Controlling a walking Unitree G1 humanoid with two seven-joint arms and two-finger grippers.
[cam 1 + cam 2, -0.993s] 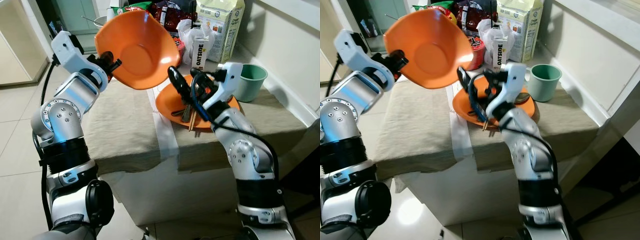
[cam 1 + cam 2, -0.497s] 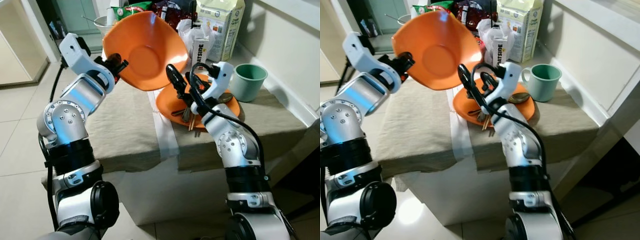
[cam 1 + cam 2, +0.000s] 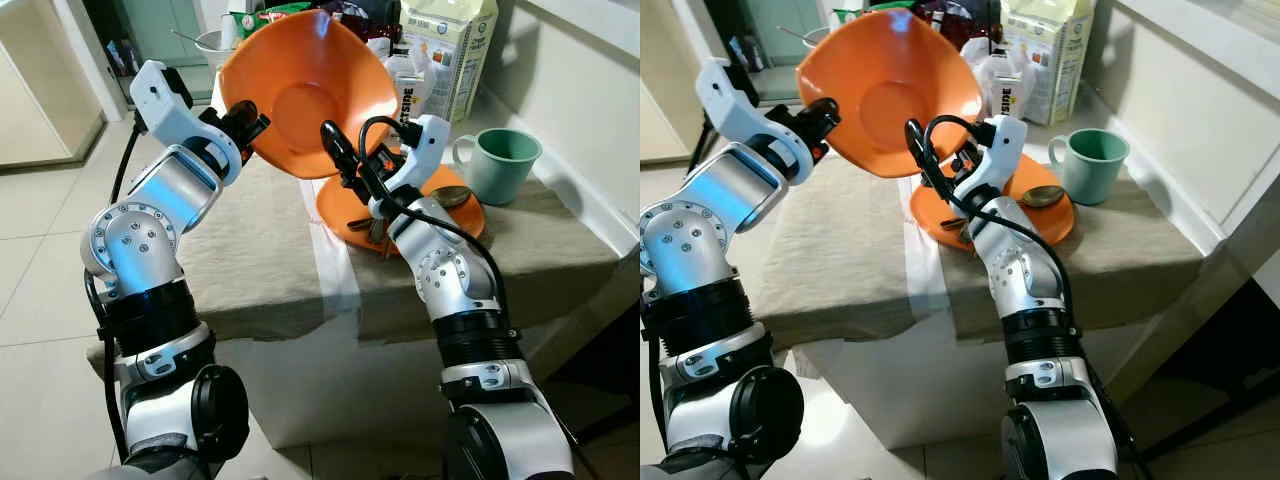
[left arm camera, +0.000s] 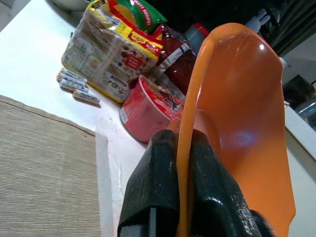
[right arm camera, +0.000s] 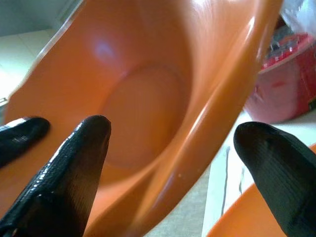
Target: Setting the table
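An orange bowl (image 3: 305, 90) hangs tilted on its side above the table. My left gripper (image 3: 245, 120) is shut on its rim, and the pinch shows close up in the left wrist view (image 4: 180, 182). My right gripper (image 3: 345, 165) is open just below the bowl, its fingers spread either side of the lower rim (image 5: 197, 123) without touching it. Under it an orange plate (image 3: 470, 215) lies on the cloth, carrying chopsticks (image 3: 378, 232) and a spoon (image 3: 450, 197). A green mug (image 3: 505, 160) stands right of the plate.
Groceries crowd the table's back: an oat drink carton (image 3: 405, 100), a tall paper bag (image 3: 455, 50), a red tub (image 4: 148, 111) and a snack packet (image 4: 108, 54). The beige cloth (image 3: 250, 240) covers the table. A white wall runs along the right.
My left gripper has carried the bowl to the right, toward the plate. My right gripper has moved left until it sits under the bowl's rim.
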